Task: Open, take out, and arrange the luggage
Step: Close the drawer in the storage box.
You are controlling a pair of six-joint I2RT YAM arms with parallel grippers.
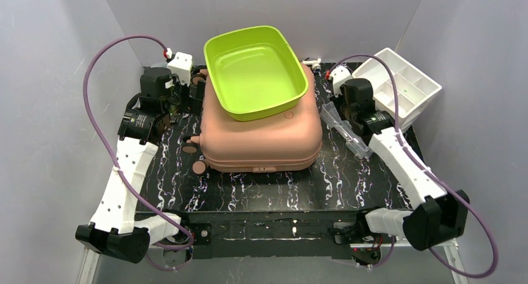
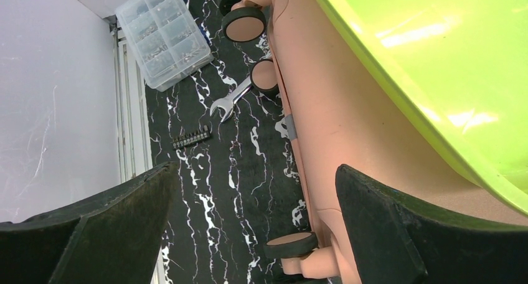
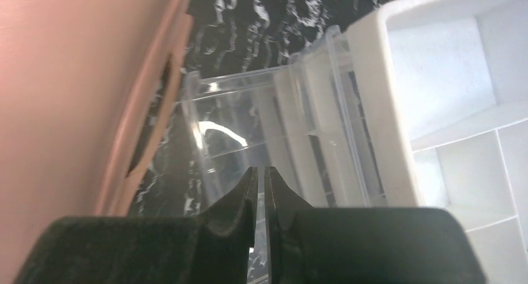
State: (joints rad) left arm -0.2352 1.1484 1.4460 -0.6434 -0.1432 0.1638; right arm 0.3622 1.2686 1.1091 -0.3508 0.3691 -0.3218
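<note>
Here my left jaws gape wide beside the wheels (image 2: 244, 23) and my right jaws sit nearly shut, empty, flanking the luggage (image 1: 261, 141) lying closed in the middle of the surface (image 1: 268, 194), where the green tray (image 1: 255, 66) on its lid must, I judge, go first.

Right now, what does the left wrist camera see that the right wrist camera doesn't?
Only the left wrist: a lime-green plastic tray, a clear plastic compartment box, a silver open-end wrench and a dark bit strip. Only the right wrist: a long clear plastic tray and a white plastic divided organizer. Both: the salmon-pink hard-shell suitcase on the black marbled table.
</note>
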